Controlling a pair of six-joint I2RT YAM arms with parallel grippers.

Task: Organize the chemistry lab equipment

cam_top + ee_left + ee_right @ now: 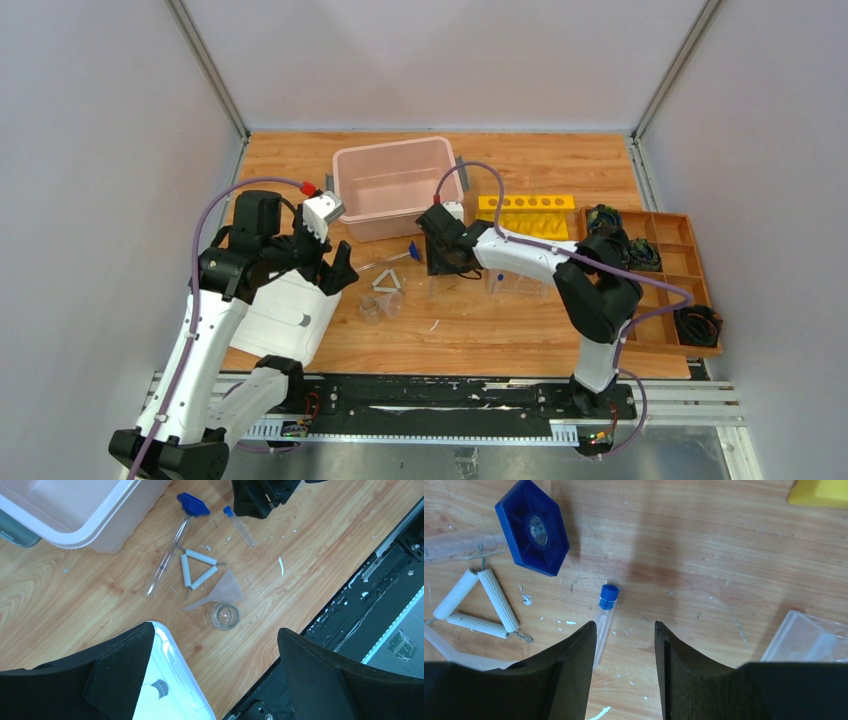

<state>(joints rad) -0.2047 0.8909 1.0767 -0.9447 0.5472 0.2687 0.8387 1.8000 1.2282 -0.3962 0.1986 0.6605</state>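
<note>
A small clear blue-capped tube point(606, 611) lies flat on the wood. My right gripper point(625, 627) hovers over it, open, with the tube's lower end against the inner edge of the left finger point(574, 670) and nothing held. Left of it lie the thin clear rod point(167, 560) with its blue hexagonal end point(531, 527), the white triangle point(197, 569), a frosted funnel point(220, 594) and a small clear cup point(224, 615). My left gripper point(215, 670) stands wide open above the table near the cup, empty. The clear tube rack point(515, 285) sits right of the right gripper point(440, 250).
A pink bin point(395, 185) stands at the back centre, with a yellow rack point(525, 215) to its right. A wooden compartment tray point(665, 265) with black coiled items lies at the far right. A white lid point(285, 315) lies under the left arm. The black base rail point(440, 395) runs along the near edge.
</note>
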